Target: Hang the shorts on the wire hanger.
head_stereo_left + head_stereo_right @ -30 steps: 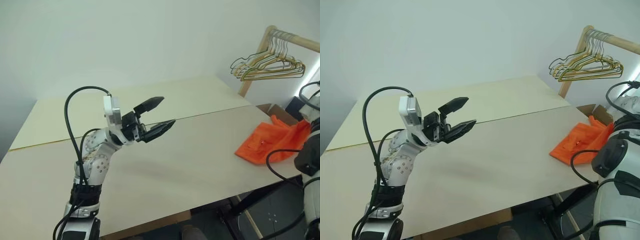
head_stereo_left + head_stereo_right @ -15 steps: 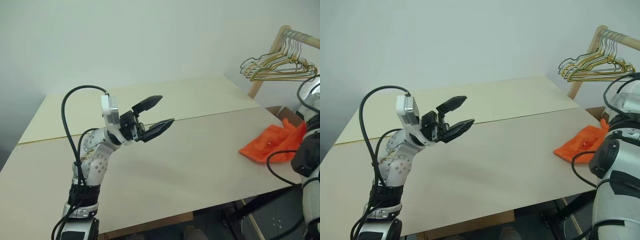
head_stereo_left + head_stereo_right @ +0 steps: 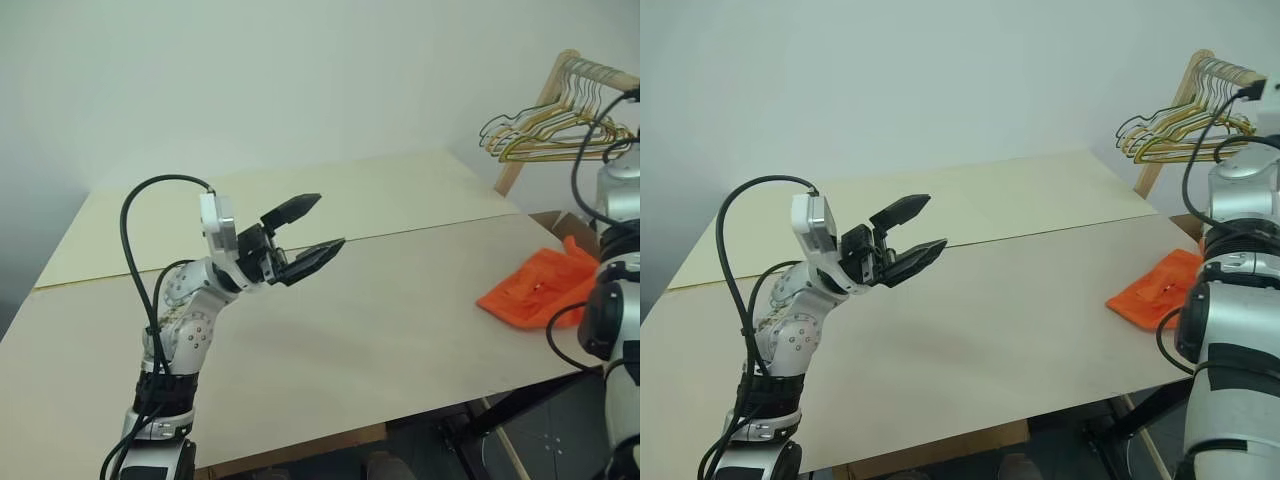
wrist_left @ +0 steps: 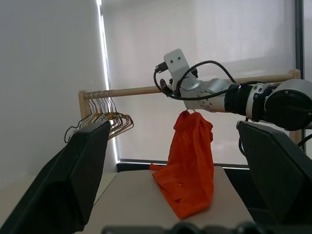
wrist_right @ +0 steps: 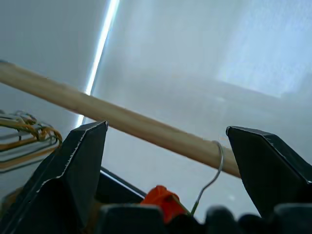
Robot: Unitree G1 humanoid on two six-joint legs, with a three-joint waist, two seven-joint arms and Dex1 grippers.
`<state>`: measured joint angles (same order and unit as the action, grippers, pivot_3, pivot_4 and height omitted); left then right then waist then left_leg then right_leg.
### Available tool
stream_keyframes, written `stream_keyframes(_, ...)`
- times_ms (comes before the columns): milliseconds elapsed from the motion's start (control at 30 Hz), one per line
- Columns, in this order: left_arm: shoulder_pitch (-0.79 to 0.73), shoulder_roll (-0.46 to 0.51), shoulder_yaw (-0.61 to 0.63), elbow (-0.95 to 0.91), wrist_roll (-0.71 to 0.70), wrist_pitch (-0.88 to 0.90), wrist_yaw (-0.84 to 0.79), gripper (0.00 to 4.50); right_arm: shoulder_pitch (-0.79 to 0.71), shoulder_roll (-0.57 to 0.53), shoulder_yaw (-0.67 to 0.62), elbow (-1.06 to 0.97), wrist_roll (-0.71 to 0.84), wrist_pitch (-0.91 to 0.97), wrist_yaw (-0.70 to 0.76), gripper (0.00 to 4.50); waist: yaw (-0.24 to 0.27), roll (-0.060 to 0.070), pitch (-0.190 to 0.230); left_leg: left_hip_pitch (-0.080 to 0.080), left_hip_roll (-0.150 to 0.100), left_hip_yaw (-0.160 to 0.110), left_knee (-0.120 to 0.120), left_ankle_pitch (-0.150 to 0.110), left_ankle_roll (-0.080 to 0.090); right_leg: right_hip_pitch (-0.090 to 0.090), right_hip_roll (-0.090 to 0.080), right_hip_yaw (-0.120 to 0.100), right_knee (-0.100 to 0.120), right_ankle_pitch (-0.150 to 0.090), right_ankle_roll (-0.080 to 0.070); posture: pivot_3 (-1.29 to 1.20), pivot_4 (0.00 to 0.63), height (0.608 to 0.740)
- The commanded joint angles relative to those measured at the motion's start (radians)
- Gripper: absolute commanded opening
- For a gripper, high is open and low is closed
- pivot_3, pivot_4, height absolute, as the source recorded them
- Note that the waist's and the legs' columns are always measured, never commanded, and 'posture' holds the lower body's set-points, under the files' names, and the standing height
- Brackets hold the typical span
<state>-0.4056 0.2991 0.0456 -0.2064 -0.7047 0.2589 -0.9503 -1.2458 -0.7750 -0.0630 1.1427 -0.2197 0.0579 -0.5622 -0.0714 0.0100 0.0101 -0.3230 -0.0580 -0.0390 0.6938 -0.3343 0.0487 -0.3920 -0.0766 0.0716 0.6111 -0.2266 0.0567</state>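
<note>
Overhead, a wooden rail [image 4: 146, 90] spans above the pale table [image 3: 380, 300], blinds behind.

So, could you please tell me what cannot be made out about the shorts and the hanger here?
- wire hanger: the right wrist view shows its hook over the wooden rail; the gripper's base hides the rest. In the left wrist view the shorts cover its triangle.
- The shorts' upper part: in the eye views the right arm hides it.
- bunched hangers: too small and overlapped to count.
</note>
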Motion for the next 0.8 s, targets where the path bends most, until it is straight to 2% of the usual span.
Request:
stream_keyframes(33,0.018,0.034,0.04,-0.044,0.01,-0.023,0.014,4.5,-0.028,0.028,0.073,-0.085,-0.037,-0.132,0.169,4.48,-0.003,0.0,0.0,0.0,0.0,0.0,0.0,0.0,0.0,0.0,0.0,0.0,0.0,0.0,0.0,0.01,0.0,0.74)
stream_keyframes(67,0.025,0.042,0.046,-0.047,0.011,-0.023,0.017,4.5,-0.025,0.036,0.084,-0.098,-0.035,-0.152,0.223,4.48,-0.003,0.0,0.0,0.0,0.0,0.0,0.0,0.0,0.0,0.0,0.0,0.0,0.001,0.0,0.0,0.01,0.0,0.74)
stream_keyframes(200,0.092,0.108,0.093,-0.073,0.016,-0.015,0.03,4.5,0.01,0.103,0.091,-0.203,0.069,-0.224,0.594,4.48,-0.004,0.0,0.001,0.001,0.001,0.0,0.0,0.0,-0.001,0.0,0.001,0.0,0.001,0.0,0.0,0.03,0.0,0.74)
stream_keyframes(333,0.165,0.172,0.142,-0.103,0.018,-0.008,0.039,4.5,0.076,0.133,0.109,-0.315,0.114,-0.215,0.84,4.48,0.014,0.0,0.001,0.0,0.0,-0.004,0.0,0.002,-0.003,-0.002,0.0,-0.003,0.002,0.001,-0.001,0.05,0.0,0.74)
stream_keyframes(433,0.223,0.231,0.175,-0.139,0.024,0.031,0.072,4.5,0.153,0.145,0.126,-0.432,0.169,-0.159,1.052,4.48,0.033,-0.001,0.001,-0.006,-0.001,-0.005,0.0,0.003,-0.006,-0.01,-0.001,-0.004,0.004,0.001,-0.001,0.07,0.0,0.74)
stream_keyframes(600,0.296,0.285,0.225,-0.174,0.016,0.049,0.094,4.5,0.272,0.139,0.154,-0.578,0.219,-0.096,1.288,4.48,0.063,-0.002,0.001,-0.023,-0.002,-0.006,0.001,0.009,-0.016,-0.032,-0.002,-0.004,0.014,0.001,-0.003,0.11,0.0,0.74)
stream_keyframes(800,0.339,0.314,0.239,-0.185,0.019,0.061,0.112,4.5,0.358,0.111,0.188,-0.677,0.248,-0.011,1.504,4.48,0.091,-0.002,0.001,-0.024,-0.001,-0.007,0.001,0.011,-0.018,-0.032,-0.001,-0.007,0.015,0.001,-0.006,0.14,0.0,0.74)
